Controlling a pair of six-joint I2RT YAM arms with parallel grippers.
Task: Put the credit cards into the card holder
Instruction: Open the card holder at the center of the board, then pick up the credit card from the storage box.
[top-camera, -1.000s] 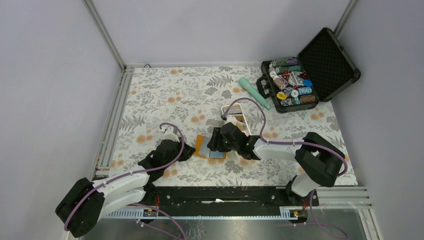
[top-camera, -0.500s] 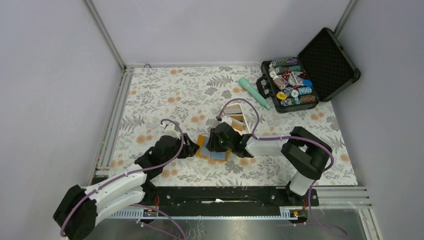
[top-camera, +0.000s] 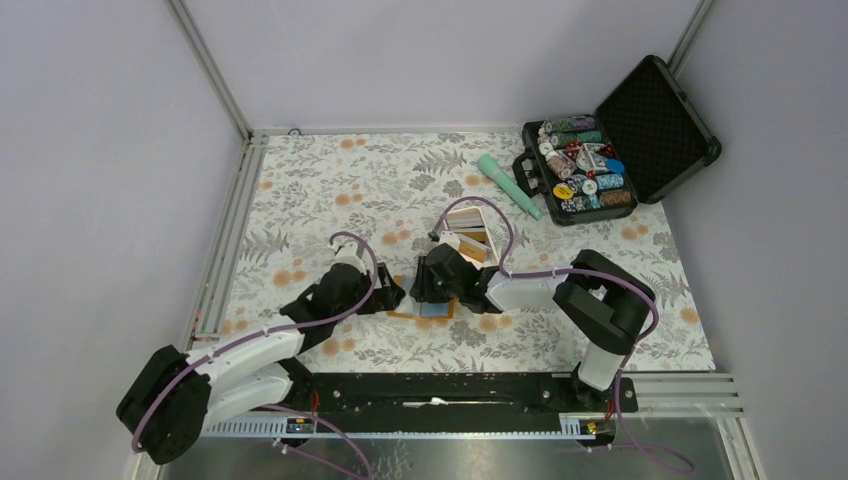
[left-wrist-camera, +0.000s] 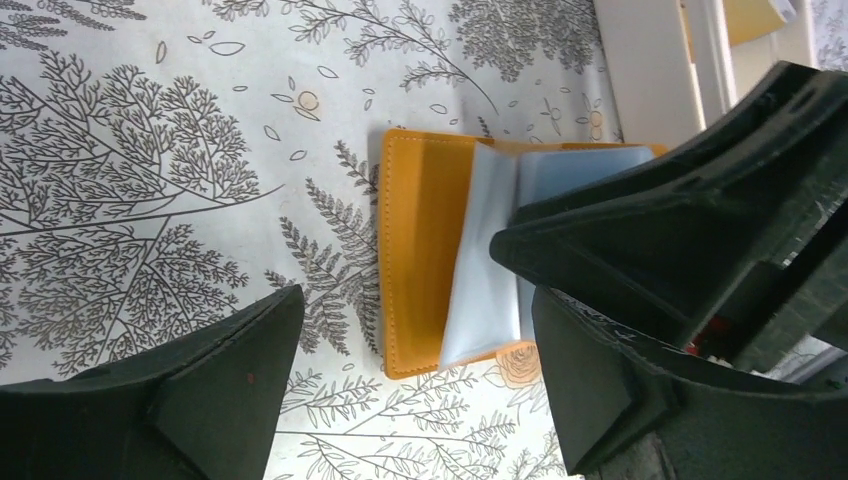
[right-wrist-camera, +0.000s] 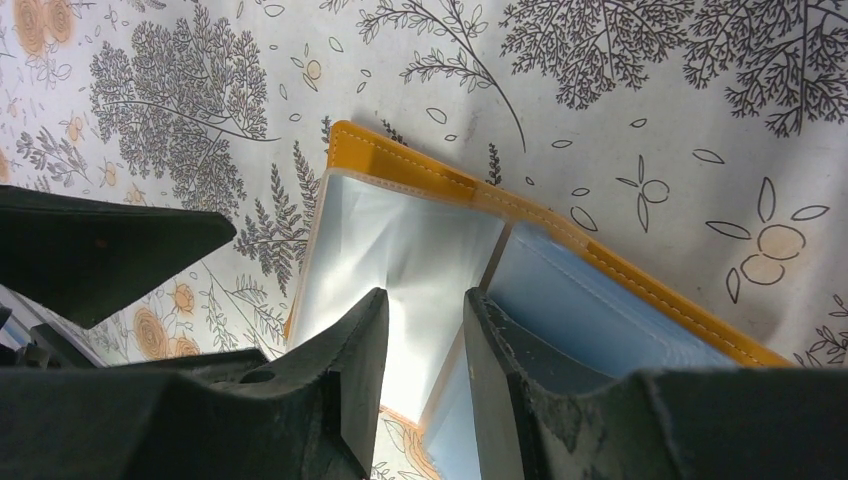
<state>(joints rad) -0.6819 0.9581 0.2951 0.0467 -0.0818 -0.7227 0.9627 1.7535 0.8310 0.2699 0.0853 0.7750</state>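
Note:
The orange card holder (left-wrist-camera: 425, 250) lies open on the flowered cloth, its light blue clear pockets (right-wrist-camera: 400, 250) fanned up. My left gripper (left-wrist-camera: 415, 375) hovers just left of it, jaws wide open and empty. My right gripper (right-wrist-camera: 425, 315) stands over the pockets with a narrow gap between its fingers, tips down among the leaves; I see no card between them. In the top view the right gripper (top-camera: 432, 280) hides most of the holder (top-camera: 433, 310). The credit cards (top-camera: 468, 222) stand in a white tray (top-camera: 480, 205) just beyond.
An open black case (top-camera: 600, 150) of poker chips sits at the back right, with a teal tube (top-camera: 508, 186) lying beside it. A metal rail (top-camera: 232, 230) runs along the cloth's left edge. The tray's white wall (left-wrist-camera: 650, 70) shows in the left wrist view.
My left gripper has opened wide beside the card holder. The right gripper has shifted slightly left over the holder, its jaws narrowing.

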